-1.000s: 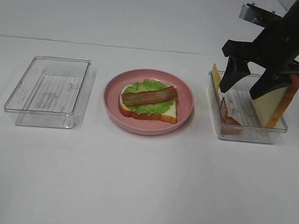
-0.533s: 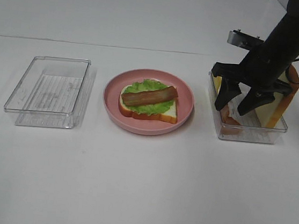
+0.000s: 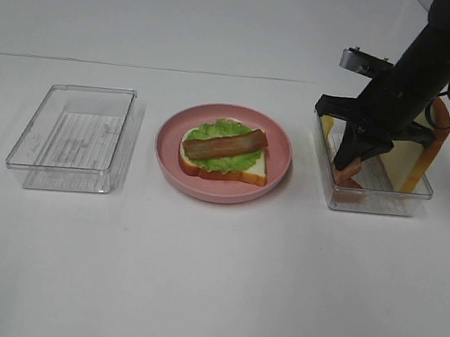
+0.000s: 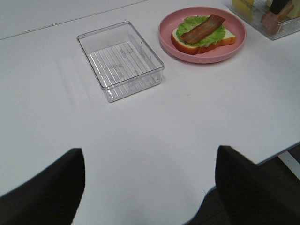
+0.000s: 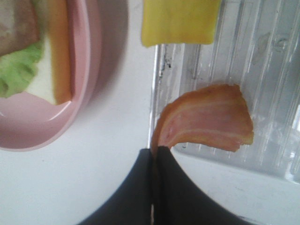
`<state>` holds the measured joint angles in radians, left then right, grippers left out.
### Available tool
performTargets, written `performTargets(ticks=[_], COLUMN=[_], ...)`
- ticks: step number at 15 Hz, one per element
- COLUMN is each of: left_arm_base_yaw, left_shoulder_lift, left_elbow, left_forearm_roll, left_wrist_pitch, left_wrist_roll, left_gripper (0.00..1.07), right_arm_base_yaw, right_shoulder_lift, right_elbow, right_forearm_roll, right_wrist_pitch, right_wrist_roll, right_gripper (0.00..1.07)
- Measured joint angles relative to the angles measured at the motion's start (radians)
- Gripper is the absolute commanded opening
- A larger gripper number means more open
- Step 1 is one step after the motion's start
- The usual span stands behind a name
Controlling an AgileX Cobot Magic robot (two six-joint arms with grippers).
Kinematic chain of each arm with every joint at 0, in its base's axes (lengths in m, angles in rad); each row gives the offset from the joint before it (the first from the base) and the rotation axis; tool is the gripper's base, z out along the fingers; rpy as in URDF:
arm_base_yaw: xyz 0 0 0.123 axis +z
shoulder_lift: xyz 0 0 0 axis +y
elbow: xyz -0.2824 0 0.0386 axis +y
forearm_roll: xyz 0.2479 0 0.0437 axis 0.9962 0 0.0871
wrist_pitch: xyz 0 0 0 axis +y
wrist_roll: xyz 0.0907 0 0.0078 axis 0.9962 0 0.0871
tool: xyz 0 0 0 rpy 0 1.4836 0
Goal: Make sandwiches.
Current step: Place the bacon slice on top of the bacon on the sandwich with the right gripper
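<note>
An open sandwich [image 3: 225, 154] lies on the round pink plate [image 3: 168, 155]: a white bread slice, frilly green lettuce [image 3: 234, 163] and a brown bacon strip [image 3: 224, 144]. My right gripper [image 3: 345, 163] reaches down into the right clear tray [image 3: 375, 204], shut on the edge of a pink bacon strip [image 5: 206, 117]. In that tray a yellow cheese square [image 5: 180, 21] stands at the plate end and a bread slice [image 3: 421, 158] leans at the far end. My left gripper [image 4: 150, 187] hangs open over bare table, nothing between its fingers [image 4: 42, 190].
An empty clear tray [image 3: 74, 137] sits left of the plate, also in the left wrist view as the empty tray [image 4: 119, 58]. The table's front edge [image 4: 243, 164] runs close to the left gripper. White tabletop surrounds everything.
My right gripper dropped into the right tray and its fingers went from wide open to shut on the bacon strip. The left arm, plate and trays stayed put.
</note>
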<state>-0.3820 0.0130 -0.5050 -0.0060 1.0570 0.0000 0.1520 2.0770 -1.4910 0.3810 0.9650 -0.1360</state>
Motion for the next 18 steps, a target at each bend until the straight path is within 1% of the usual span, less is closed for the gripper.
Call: performTargets(ticks=[5, 8, 10, 13, 14, 15, 17, 18], left_arm_base_yaw=[0.0, 0.0, 0.0, 0.0, 0.0, 0.0, 0.0, 0.0], left_shoulder_lift=[0.0, 0.0, 0.0, 0.0, 0.0, 0.0, 0.0, 0.0], left_elbow=[0.0, 0.0, 0.0, 0.0, 0.0, 0.0, 0.0, 0.0], left_forearm_roll=[0.0, 0.0, 0.0, 0.0, 0.0, 0.0, 0.0, 0.0], left_wrist_pitch=[0.0, 0.0, 0.0, 0.0, 0.0, 0.0, 0.0, 0.0], left_wrist_roll=[0.0, 0.0, 0.0, 0.0, 0.0, 0.0, 0.0, 0.0], left_gripper=[0.74, 0.74, 0.74, 0.74, 0.74, 0.74, 0.74, 0.74], right_arm_base_yaw=[0.0, 0.004, 0.035, 0.132, 0.184, 0.197, 0.208, 0.208], right_shoulder_lift=[-0.146, -0.234, -0.253, -0.22, -0.161, -0.124, -0.047, -0.047], right_elbow=[0.0, 0.0, 0.0, 0.0, 0.0, 0.0, 0.0, 0.0], right_forearm_roll=[0.072, 0.176, 0.28, 0.419, 0.509, 0.563, 0.71, 0.71], right_wrist_pitch=[0.033, 0.053, 0.043, -0.079, -0.187, -0.243, -0.314, -0.314], right_wrist_roll=[0.0, -0.011, -0.058, -0.104, -0.105, -0.105, -0.147, -0.147], right_gripper=[0.0, 0.0, 0.0, 0.0, 0.0, 0.0, 0.0, 0.0])
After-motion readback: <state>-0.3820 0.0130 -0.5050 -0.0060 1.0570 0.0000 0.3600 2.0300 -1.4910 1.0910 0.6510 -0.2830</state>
